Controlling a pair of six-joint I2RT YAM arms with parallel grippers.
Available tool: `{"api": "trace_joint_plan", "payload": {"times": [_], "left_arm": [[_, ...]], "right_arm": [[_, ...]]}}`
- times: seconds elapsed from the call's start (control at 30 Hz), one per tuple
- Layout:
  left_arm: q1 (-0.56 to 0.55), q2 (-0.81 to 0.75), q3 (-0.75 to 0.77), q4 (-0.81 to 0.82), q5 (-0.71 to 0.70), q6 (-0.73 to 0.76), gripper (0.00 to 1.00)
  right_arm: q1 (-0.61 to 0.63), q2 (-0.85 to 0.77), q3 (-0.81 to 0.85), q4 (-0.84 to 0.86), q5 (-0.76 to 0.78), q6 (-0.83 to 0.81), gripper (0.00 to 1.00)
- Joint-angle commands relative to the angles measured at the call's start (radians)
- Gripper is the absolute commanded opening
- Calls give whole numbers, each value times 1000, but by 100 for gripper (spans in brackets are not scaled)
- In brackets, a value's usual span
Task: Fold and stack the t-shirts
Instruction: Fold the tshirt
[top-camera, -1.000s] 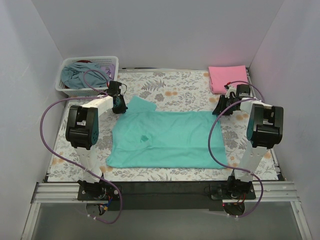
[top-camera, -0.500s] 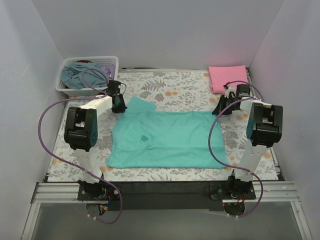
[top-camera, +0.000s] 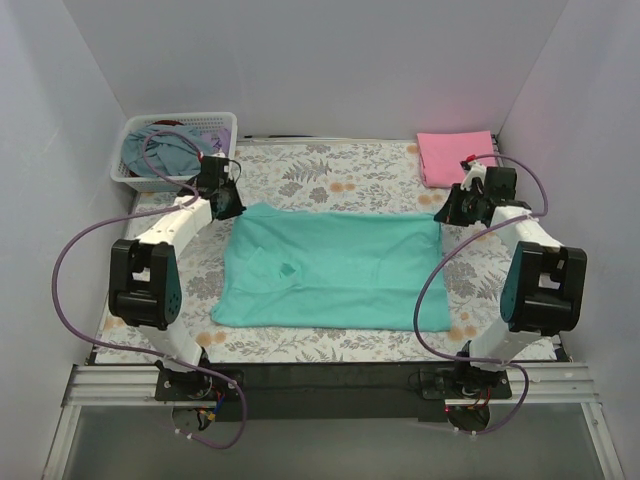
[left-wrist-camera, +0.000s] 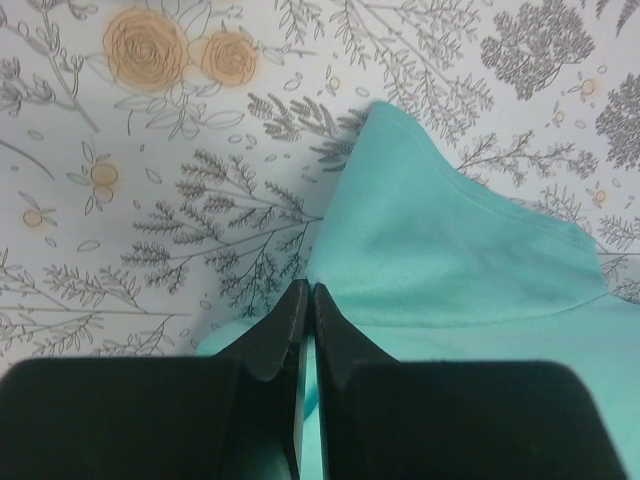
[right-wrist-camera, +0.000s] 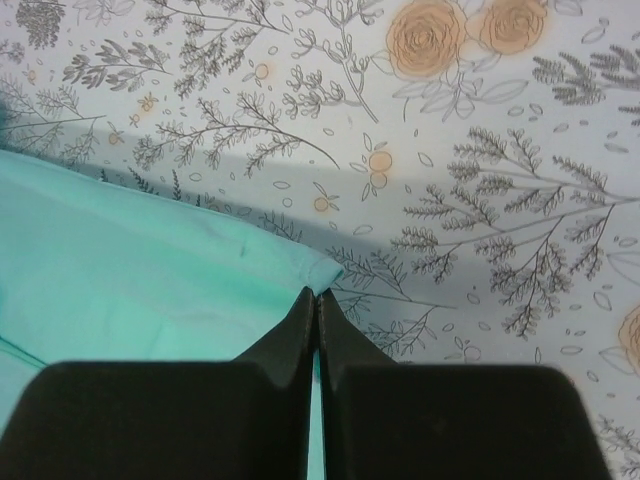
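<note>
Two far corners of teal-green t-shirt (top-camera: 330, 270), each pinched: left hand (left-wrist-camera: 306, 292), right hand (right-wrist-camera: 316, 296).

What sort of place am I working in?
Likely a lab cell, not a home: white walls box in a floral-covered table, two arms are bolted to a metal rail, laundry basket at the corner.

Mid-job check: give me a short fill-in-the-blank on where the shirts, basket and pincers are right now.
The folded pink t-shirt lies at the table's far ____ corner.
The white basket sits at its far ____ corner.
The left pincer and right pincer are shut on the teal t-shirt's ____ edge.
Missing words: right; left; far.
</note>
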Motion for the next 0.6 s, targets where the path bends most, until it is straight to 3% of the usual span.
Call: {"api": "trace_joint_plan", "payload": {"times": [0.0, 0.57], "left_arm": [[7, -86, -47, -8, -28, -11, 0], [7, -300, -268, -80, -34, -109, 0]], "right_arm": [[-3, -75, -79, 31, 45, 25, 1], [-3, -369, -386, 108, 199, 75, 1]]}}
